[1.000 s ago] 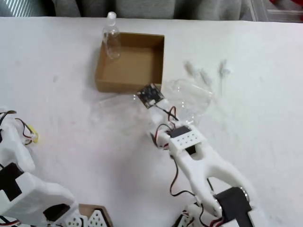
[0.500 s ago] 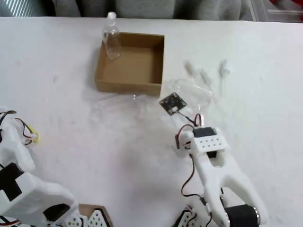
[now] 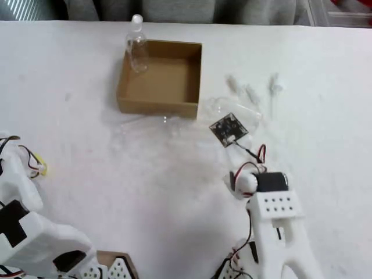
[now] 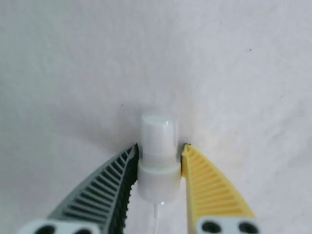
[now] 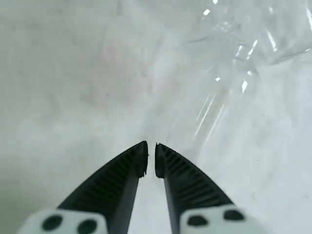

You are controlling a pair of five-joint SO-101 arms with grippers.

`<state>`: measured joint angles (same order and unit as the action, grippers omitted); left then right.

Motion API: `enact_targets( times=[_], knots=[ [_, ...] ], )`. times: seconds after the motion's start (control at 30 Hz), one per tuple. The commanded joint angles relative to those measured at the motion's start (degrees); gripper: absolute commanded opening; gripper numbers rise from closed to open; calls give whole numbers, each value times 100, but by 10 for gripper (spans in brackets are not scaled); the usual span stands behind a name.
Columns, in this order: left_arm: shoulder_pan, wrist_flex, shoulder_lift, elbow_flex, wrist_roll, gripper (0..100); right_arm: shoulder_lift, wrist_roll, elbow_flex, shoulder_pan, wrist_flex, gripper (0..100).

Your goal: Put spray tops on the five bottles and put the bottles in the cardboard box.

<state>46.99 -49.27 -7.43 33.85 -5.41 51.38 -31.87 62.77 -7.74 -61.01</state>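
Left pincer (image 4: 159,151) has a white spray top (image 4: 157,130) clamped between its grey finger and its yellow one. The top's thin dip tube trails back toward the wrist, and the white desk (image 4: 73,73) is right behind it.

Right pincer (image 5: 150,158) is squeezed down to a narrow sliver, black tips nearly touching, nothing in it, low over the desk. Just past its tips a clear bottle (image 5: 214,105) lies on its side, not touching them, with more clear plastic bunched up at its far end.

From the high view, the right arm (image 3: 276,215) comes in from the near edge. Its little circuit board (image 3: 226,129) hangs over the heap of clear bottles (image 3: 232,113) lying just beside the right wall of the cardboard box (image 3: 157,107). Another bottle (image 3: 139,123) lies flat on the desk right in front of the box's near wall.

The box is open, and one upright bottle (image 3: 137,49) with a top on stands at its far left corner. Honestly can't tell if its base is inside or just against the wall. Three loose spray tops (image 3: 251,93) are scattered beyond the heap, apart from the box. The left arm (image 3: 23,232) sits at the near left corner, well away from all that.
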Motion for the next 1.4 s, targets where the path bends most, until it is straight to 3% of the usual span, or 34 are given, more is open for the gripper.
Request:
enact_targets(
  times=[0.0,0.3,0.53,0.73,1.1,1.37],
  knots=[
    [-84,167,-127,-158,26,134,637,237,-642,75,-778,18],
    [-84,158,-127,-158,26,134,585,308,-2303,84,-1974,18],
    [-84,158,-127,-158,26,134,-1095,352,-3490,101,-2501,18],
    [-84,158,-127,-158,26,135,-2158,633,-3815,330,-2070,24],
    [-84,176,-127,-158,26,135,-2993,633,-3824,207,-1490,281],
    [-84,176,-127,-158,26,135,-4145,633,-3842,189,-892,320]
  ],
)
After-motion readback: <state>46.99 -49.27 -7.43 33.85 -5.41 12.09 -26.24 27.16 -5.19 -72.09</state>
